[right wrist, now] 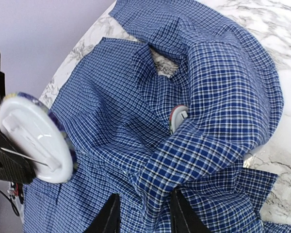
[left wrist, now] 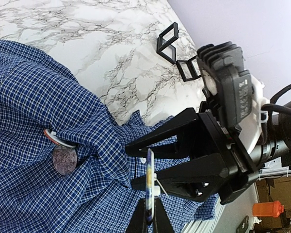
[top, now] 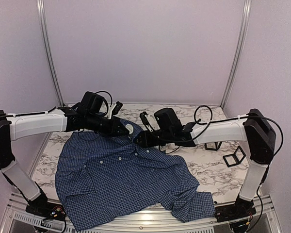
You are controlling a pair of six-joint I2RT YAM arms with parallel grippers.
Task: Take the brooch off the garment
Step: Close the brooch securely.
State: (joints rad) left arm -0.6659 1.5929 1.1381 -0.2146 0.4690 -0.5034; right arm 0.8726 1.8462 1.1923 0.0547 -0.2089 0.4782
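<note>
The brooch (left wrist: 149, 179) is a round disc seen edge-on, blue and yellow on its face, with a white back and a bare pin wire (right wrist: 34, 141). My left gripper (left wrist: 149, 206) is shut on its lower rim and holds it just above the garment (left wrist: 29, 97), a dark blue checked shirt spread over the table (top: 121, 179). In the top view the brooch (top: 130, 128) shows white near the collar, where both grippers meet. My right gripper (right wrist: 140, 206) is open, its fingers astride a raised fold of the shirt (right wrist: 218, 73). From the left wrist its spread fingers (left wrist: 136, 145) stand right behind the brooch.
A second round badge (right wrist: 178, 118) with a red-and-white rim sits tucked under a shirt fold (left wrist: 64, 158). Two small black frames (top: 234, 156) (top: 213, 145) stand on the marble table (top: 203, 170) to the right. Cables loop over both arms.
</note>
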